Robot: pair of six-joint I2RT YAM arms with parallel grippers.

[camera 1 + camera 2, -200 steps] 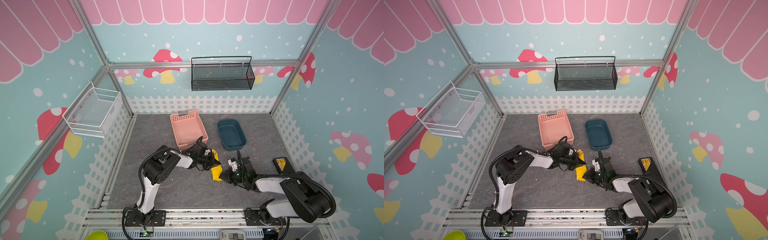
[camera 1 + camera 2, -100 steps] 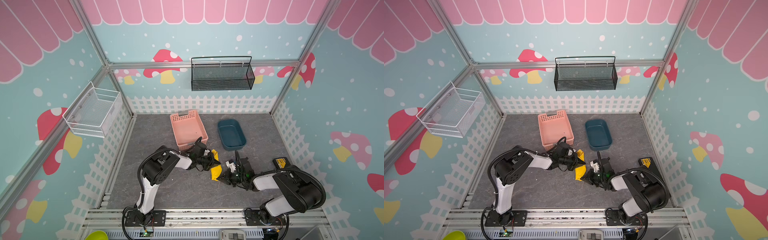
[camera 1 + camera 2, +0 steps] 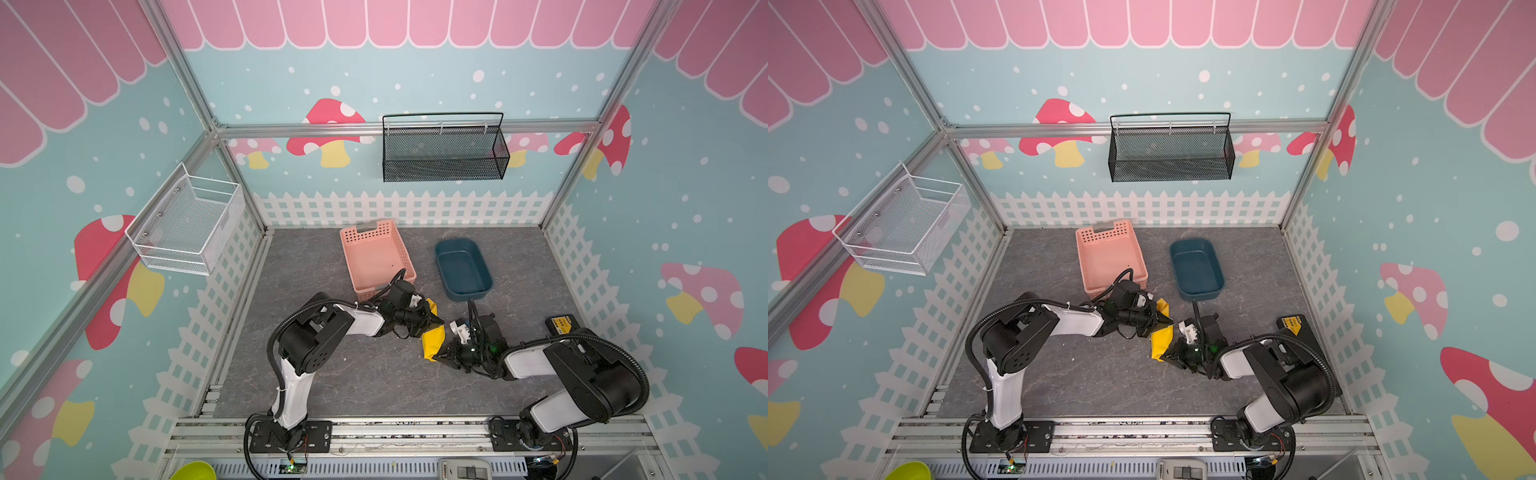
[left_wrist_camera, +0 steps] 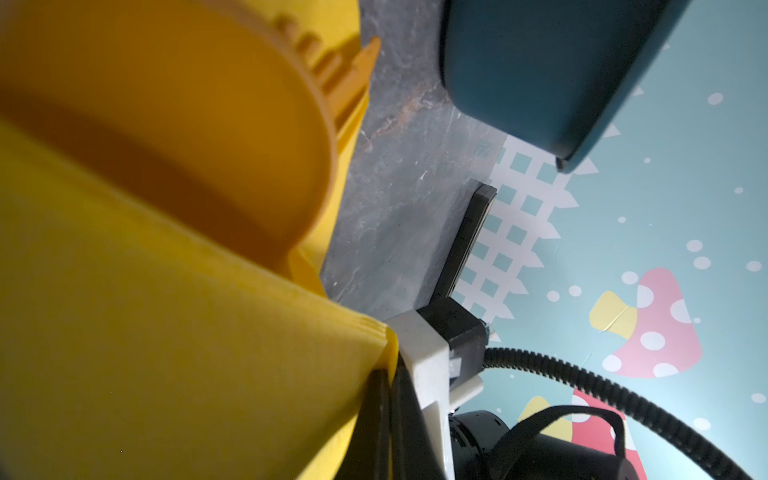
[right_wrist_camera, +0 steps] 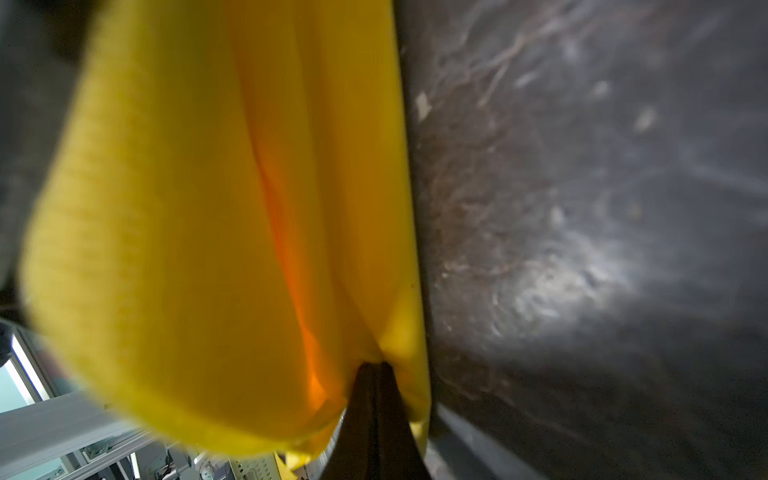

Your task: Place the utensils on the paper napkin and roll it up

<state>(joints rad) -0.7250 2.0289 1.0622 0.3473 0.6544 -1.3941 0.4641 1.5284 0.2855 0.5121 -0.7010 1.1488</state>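
Note:
The yellow paper napkin (image 3: 432, 341) lies folded over into a loose roll on the grey floor, seen in both top views, and both grippers hold it. My left gripper (image 3: 434, 322) is shut on its far end, and my right gripper (image 3: 439, 356) is shut on its near end. In the left wrist view the napkin (image 4: 166, 332) curls over the orange-tan utensils: the spoon bowl (image 4: 187, 124), fork tines (image 4: 311, 45) and knife tip (image 4: 368, 52) stick out of the fold. The right wrist view shows the napkin (image 5: 187, 208) bunched in my shut right gripper (image 5: 376, 368).
A pink perforated basket (image 3: 376, 257) stands just behind the left gripper. A dark blue tub (image 3: 463, 270) sits to its right, close above the napkin. A black and yellow flat object (image 3: 561, 325) lies by the right fence. Wire baskets hang on the walls.
The right arm has shifted its elbow and its gripper has edged slightly left with the napkin's near end. The left gripper has risen a little.

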